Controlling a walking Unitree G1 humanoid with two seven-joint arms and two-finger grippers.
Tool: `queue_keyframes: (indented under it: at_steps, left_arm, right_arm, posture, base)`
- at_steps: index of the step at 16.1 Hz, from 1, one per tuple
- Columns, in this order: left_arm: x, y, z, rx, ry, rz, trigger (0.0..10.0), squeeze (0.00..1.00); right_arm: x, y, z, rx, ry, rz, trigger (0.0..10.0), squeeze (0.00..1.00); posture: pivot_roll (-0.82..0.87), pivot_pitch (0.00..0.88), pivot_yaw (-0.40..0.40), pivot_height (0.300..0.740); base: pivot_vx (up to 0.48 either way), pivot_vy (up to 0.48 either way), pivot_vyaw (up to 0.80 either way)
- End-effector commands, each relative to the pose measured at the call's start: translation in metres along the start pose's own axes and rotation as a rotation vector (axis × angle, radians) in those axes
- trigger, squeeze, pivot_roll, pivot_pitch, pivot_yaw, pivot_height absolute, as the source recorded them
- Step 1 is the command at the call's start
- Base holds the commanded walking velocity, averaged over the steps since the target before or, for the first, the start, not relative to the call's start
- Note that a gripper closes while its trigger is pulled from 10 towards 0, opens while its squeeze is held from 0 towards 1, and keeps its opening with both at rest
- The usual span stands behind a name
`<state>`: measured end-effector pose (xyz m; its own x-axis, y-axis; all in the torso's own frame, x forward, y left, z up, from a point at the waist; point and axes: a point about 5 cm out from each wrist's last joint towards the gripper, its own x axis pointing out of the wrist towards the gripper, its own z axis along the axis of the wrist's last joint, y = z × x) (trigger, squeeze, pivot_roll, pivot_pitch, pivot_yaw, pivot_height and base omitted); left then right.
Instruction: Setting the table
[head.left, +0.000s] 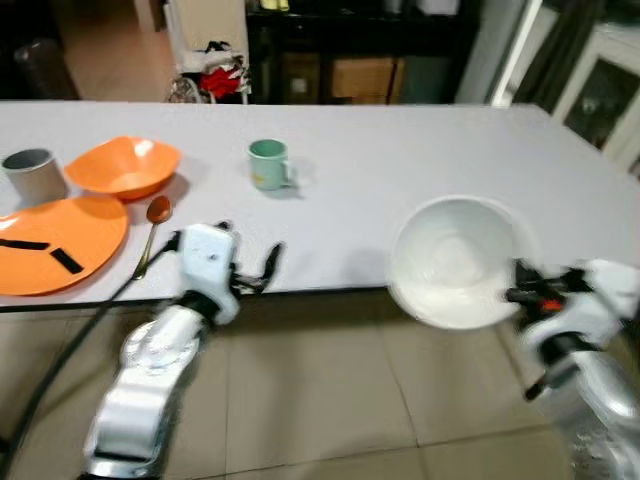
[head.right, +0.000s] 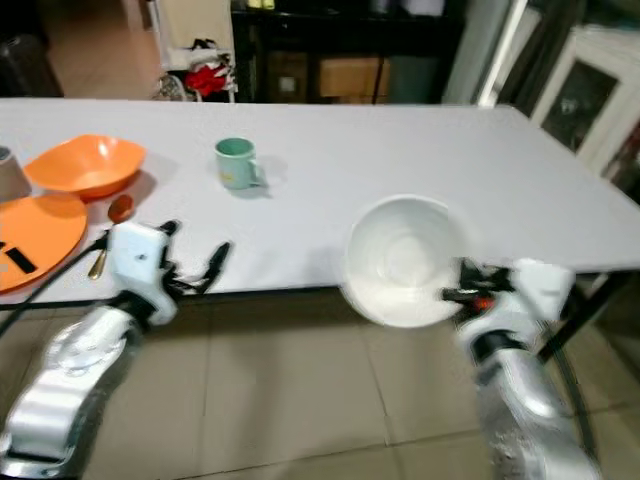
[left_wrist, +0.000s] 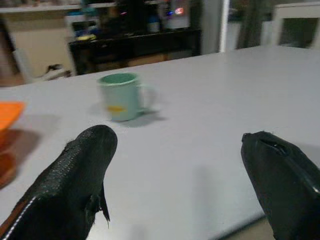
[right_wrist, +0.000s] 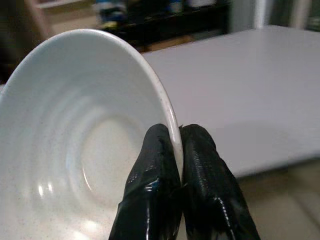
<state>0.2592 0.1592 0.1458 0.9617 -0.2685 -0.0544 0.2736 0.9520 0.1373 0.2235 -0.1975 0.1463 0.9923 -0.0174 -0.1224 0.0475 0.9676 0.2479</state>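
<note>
**At the near table edge: white bowl pinched by the right gripper**

Near edge of a long white table (head.left: 420, 150), seen from above and in front. Right gripper (right_wrist: 179, 150) clamped on the rim of a white bowl (head.left: 455, 262), one black finger inside the rim and one outside, fingertips pressed together across the thin wall. Bowl tilted, its opening turned up and toward the head camera, held over the table's front edge with its lower part overhanging the tiled floor (head.left: 330, 390). Right arm silver, blurred, reaching in from the right.

Left gripper (head.left: 258, 270) at the table's front edge, well apart from the bowl; fingers (left_wrist: 75, 170) spread wide with nothing between them, bare tabletop visible in the gap.

On the table's left part: green mug (head.left: 268, 164) standing upright, handle toward the right; orange bowl (head.left: 122, 165) beside a grey cup (head.left: 33, 174); orange plate (head.left: 55, 240) at the front edge, bearing two dark strips; spoon (head.left: 153, 228) lying between the plate and the left gripper, its bowl end toward the orange bowl.

Behind the table: dark shelving (head.left: 340, 55) with boxes, and a red item on a white chair at a pale cabinet.
</note>
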Motion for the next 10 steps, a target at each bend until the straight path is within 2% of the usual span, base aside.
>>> queue_keyframes:
  at_steps: [1, 10]
  left_arm:
    - [0.0026, -0.0075, 0.0038, -0.010, -0.018, -0.026, 10.0, 0.00]
    - [0.0016, -0.0075, 0.0035, -0.011, -0.016, -0.024, 10.0, 0.00]
  right_arm:
    - [-0.0024, -0.0048, 0.0093, -0.011, -0.038, -0.018, 10.0, 0.00]
    - [-0.0018, -0.0032, 0.0074, 0.003, -0.027, -0.011, 10.0, 0.00]
  posture:
    - [0.01, 0.000, -0.051, 0.740]
    - [0.01, 0.000, -0.055, 0.740]
  base:
    - [0.319, 0.000, 0.00]
    - [0.319, 0.000, 0.00]
